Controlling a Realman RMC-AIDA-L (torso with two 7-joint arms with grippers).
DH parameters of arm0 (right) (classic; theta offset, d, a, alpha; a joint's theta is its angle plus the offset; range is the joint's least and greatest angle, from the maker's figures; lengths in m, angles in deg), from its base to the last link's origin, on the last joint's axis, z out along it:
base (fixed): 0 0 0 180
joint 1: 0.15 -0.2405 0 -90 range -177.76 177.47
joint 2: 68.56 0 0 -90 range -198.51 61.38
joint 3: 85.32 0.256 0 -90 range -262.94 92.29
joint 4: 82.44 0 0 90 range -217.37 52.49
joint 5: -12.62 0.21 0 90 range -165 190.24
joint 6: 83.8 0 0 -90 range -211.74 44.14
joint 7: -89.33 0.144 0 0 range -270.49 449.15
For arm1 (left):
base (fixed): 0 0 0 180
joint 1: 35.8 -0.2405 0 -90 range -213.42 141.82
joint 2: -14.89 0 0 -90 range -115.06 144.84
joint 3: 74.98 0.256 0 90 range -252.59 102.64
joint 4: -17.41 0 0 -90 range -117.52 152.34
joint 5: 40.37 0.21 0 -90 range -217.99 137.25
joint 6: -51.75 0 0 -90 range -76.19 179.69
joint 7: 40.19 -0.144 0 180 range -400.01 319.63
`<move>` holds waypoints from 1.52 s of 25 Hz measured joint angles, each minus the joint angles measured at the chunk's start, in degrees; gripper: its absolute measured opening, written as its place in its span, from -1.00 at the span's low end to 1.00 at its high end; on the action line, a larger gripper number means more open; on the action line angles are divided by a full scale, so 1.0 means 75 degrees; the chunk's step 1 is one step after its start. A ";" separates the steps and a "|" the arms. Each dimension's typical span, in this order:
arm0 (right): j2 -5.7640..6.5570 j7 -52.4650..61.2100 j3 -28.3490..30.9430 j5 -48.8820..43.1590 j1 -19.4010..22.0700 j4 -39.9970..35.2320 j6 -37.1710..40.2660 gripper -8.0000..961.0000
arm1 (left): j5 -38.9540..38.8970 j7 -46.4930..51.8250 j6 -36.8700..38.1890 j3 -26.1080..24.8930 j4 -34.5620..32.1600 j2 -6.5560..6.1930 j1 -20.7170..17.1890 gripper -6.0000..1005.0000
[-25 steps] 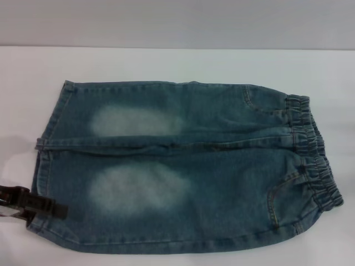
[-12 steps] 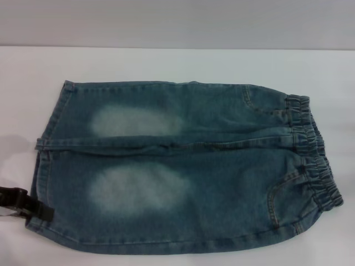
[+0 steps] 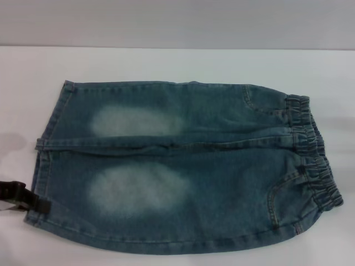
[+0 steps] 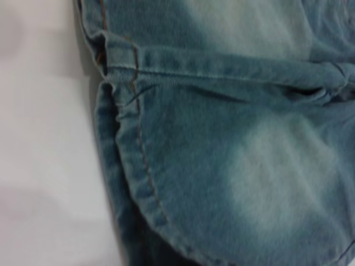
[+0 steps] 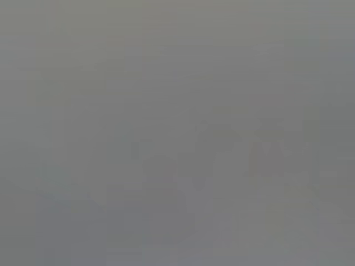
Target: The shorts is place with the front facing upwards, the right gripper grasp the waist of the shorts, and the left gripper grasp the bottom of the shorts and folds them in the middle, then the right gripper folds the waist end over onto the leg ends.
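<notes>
**Spotter:** White tabletop (image 3: 166, 61) fills your view, with a grey wall behind it. You have the shorts (image 3: 183, 166) lying flat, front up, across the middle: the waist of the shorts (image 3: 313, 160) is on the right, the bottom of the shorts (image 3: 47, 144) on the left.

**Operator:** Where are my grippers?

**Spotter:** You see the left gripper (image 3: 25, 198) at the near-left edge, right at the near leg hem. I cannot tell whether its fingers are wide or narrow, but they look to have hold of the denim there. Your right gripper is out of sight, and its wrist camera shows only blank grey.

**Operator:** How will the cloth behave?

**Spotter:** You should expect soft but fairly weighty denim. I judge it will drape and sag once lifted, not slide much on the table. The gathered waistband is thick and ruffled, so you get an easy bite there. The hems are flat with a single line of stitching, as your left wrist view shows at the hem seam (image 4: 138, 160), so you need to come in low to catch the edge.

**Operator:** Best hold?

**Spotter:** You take the near waist corner with the right, the near hem corner with the left, both layers together.
</notes>
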 joint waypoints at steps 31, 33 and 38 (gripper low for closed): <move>0.1493 0.8365 -0.3167 -1.0419 -0.1699 -0.7023 0.6258 0.38 | -0.0235 -0.0104 -0.0414 -0.0949 -0.0002 0.0271 0.0106 -0.96; 0.1440 0.8267 -0.3560 -1.0813 -0.1753 -0.7031 0.6269 0.38 | -0.0241 -0.0104 -0.0415 -0.0953 0.0003 0.0275 0.0105 -0.96; 0.1277 0.8196 -0.4087 -1.1646 -0.1881 -0.7055 0.6172 0.36 | -0.0252 -0.0105 -0.0415 -0.0957 0.0024 0.0314 0.0107 -0.96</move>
